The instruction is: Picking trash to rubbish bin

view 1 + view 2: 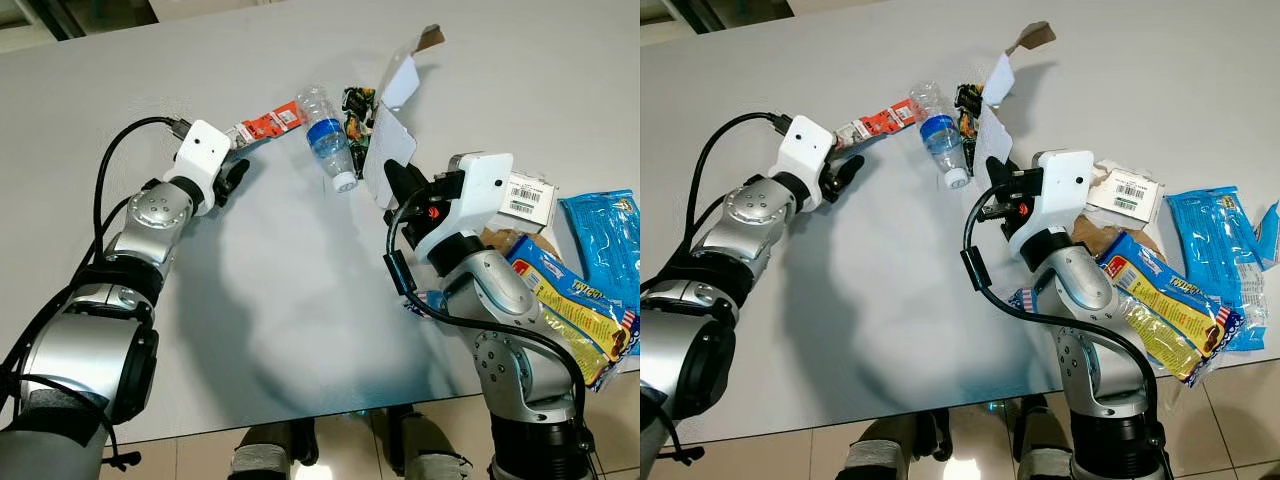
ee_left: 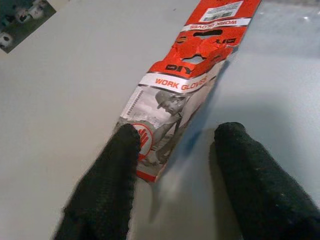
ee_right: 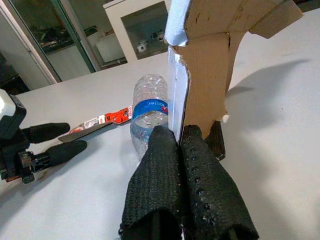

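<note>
Right gripper pinches a torn cardboard piece upright on the grey bench.
At upper left, left gripper, jaws spread, straddles the work-gloves card; a plastic bottle lies centre-top.

A grey table carries a red package by the left gripper, then a bottle, and snack packs beside the right arm.
</note>
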Available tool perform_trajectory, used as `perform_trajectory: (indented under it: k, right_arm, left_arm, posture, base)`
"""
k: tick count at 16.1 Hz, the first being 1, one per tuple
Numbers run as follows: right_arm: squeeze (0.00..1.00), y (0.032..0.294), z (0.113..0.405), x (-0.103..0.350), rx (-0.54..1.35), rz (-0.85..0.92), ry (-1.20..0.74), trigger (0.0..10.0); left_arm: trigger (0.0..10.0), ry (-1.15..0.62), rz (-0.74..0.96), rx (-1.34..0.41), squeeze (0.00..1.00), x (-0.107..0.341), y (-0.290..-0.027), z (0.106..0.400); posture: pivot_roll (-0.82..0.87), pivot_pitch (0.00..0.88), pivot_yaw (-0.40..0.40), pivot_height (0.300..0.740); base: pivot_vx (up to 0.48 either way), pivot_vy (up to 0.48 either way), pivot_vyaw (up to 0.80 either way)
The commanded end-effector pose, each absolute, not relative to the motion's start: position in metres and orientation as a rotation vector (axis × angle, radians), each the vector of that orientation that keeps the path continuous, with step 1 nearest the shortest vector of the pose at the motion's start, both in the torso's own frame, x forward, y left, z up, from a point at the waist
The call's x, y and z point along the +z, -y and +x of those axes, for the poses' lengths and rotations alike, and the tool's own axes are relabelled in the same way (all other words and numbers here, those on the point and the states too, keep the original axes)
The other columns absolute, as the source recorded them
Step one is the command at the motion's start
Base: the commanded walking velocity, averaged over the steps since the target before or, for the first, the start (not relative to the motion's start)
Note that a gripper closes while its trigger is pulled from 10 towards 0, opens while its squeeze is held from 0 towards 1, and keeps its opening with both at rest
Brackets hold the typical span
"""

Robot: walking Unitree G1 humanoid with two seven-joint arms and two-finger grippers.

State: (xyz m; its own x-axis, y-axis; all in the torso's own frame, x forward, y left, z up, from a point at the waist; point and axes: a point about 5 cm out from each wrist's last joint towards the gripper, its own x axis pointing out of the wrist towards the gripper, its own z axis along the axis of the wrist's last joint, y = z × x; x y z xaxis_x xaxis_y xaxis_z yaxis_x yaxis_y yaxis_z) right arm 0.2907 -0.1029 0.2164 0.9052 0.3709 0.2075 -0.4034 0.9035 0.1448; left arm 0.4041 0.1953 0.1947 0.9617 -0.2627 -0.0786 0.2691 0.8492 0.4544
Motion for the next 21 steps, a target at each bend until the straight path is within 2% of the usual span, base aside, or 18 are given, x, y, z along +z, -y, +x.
perform_trajectory:
  k: [1, 16, 21]
  right_arm:
    - [0.00, 0.101, 0.286, 0.216, 0.413, 0.194, 0.172, 10.0]
    - [0.00, 0.101, 0.285, 0.215, 0.415, 0.190, 0.164, 10.0]
    - [0.00, 0.100, 0.286, 0.215, 0.415, 0.192, 0.164, 10.0]
  left_arm:
    - [0.0, -0.094, 0.475, -0.275, 0.00, 0.177, -0.200, 0.400]
    - [0.0, -0.086, 0.470, -0.274, 0.00, 0.177, -0.199, 0.400]
    - [0.0, 0.008, 0.495, -0.193, 0.00, 0.192, -0.206, 0.402]
  posture:
    - [-0.14, 0.337, 0.142, 0.740]
    - [-0.15, 0.337, 0.139, 0.740]
    - [-0.14, 0.330, 0.137, 0.740]
  base:
    - [0.000, 0.000, 0.00]
    - [0.000, 0.000, 0.00]
    - [0.000, 0.000, 0.00]
